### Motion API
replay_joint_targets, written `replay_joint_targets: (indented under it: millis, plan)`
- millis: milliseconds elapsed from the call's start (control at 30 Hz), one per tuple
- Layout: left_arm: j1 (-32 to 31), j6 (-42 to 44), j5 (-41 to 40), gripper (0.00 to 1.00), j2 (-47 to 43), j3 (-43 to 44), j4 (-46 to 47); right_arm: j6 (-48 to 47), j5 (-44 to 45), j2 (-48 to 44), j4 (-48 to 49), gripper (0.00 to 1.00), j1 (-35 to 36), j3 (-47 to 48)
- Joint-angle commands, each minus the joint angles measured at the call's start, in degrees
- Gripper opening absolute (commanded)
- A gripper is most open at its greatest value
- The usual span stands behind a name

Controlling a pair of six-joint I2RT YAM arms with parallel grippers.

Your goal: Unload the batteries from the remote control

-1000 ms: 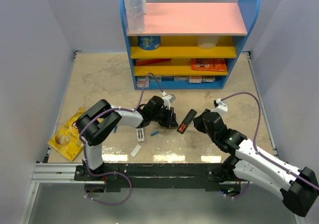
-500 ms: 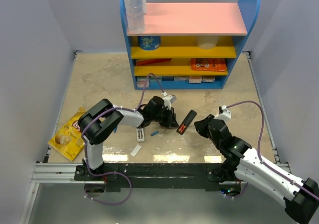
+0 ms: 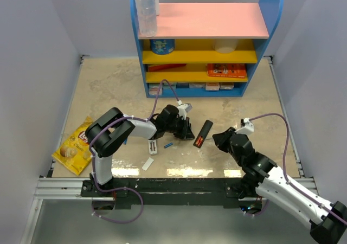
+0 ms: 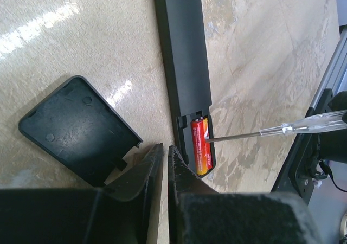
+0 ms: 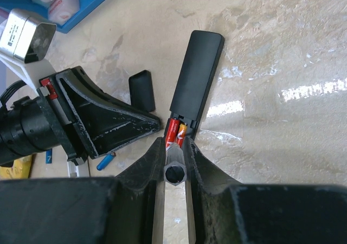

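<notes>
The right tool (image 5: pixel 174 152) is clenched on a thin stick (image 4: pixel 244 136), and the stick's tip pokes the red battery (image 4: pixel 199 146) in the open end of the remote (image 4: pixel 181 54). The left tool (image 4: pixel 165 153) is pinched almost shut on nothing, just beside that end. I think the stick could slip, because nothing holds the remote down on the counter (image 4: pixel 81 38).
</notes>
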Motion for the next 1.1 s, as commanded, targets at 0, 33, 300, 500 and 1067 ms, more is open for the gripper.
replay_joint_targets:
  millis: [0,33,300,500,1067]
  plan:
    - [-0.34,0.54,0.35,0.13,1.25,0.59,1.18,-2.08,-1.27,1.24,0.89,0.00,0.39,1.74]
    - [-0.43,0.54,0.35,0.13,1.16,0.59,1.18,-2.08,-1.70,1.59,1.50,0.00,0.39,1.65]
    - [-0.60,0.81,0.44,0.13,0.20,0.24,1.18,-0.33,0.74,-0.33,1.35,0.00,0.39,0.07]
    - [-0.69,1.07,0.97,0.13,0.46,0.32,1.62,3.37,2.77,-10.34,-2.53,0.00,0.30,-3.44]
    - [-1.04,0.63,0.71,0.13,0.46,0.68,1.54,-2.61,3.13,-1.14,1.33,0.00,0.39,1.13]
